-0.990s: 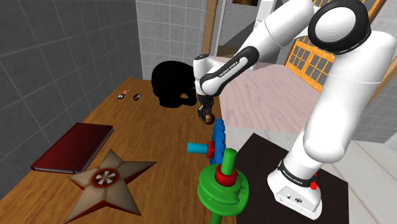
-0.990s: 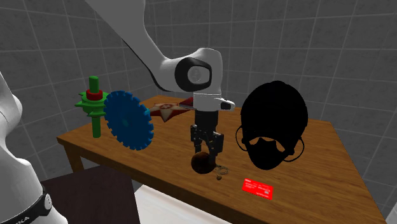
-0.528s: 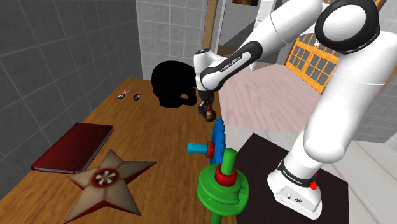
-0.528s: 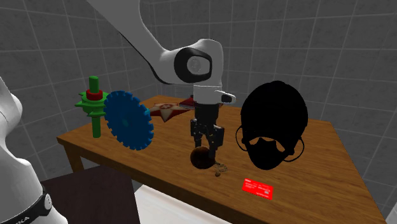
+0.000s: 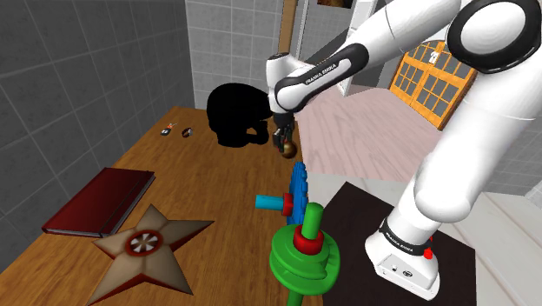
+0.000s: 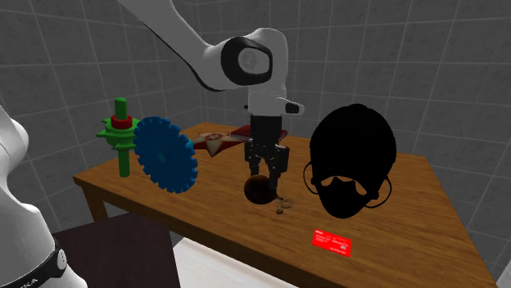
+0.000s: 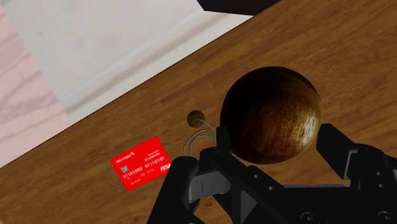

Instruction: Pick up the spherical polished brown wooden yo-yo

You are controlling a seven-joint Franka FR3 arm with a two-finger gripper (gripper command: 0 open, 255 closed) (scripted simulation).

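One brown yo-yo sits clamped in your jaws over the wooden counter; grey tiled walls stand behind.

Grey tiled walls surround a wooden table, perhaps an orange-framed window beyond.

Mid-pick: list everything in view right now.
yo-yo: 1, polished brown, clasped in the gripper
string knob: 1, brown, hanging in the air by the yo-yo
card: 1, red, flat near the table edge
head shape: 1, black, on the table
gear: 1, blue, upright beside the peg toy
peg toy: 1, green with a red ring, at a table corner
star: 1, tan, beside the book
book: 1, dark red, lying flat
small objects: 2, dark, near the wall
table: 1, brown wood
stand: 1, dark
arm: 1, white
gripper: 1, black, shut on the yo-yo
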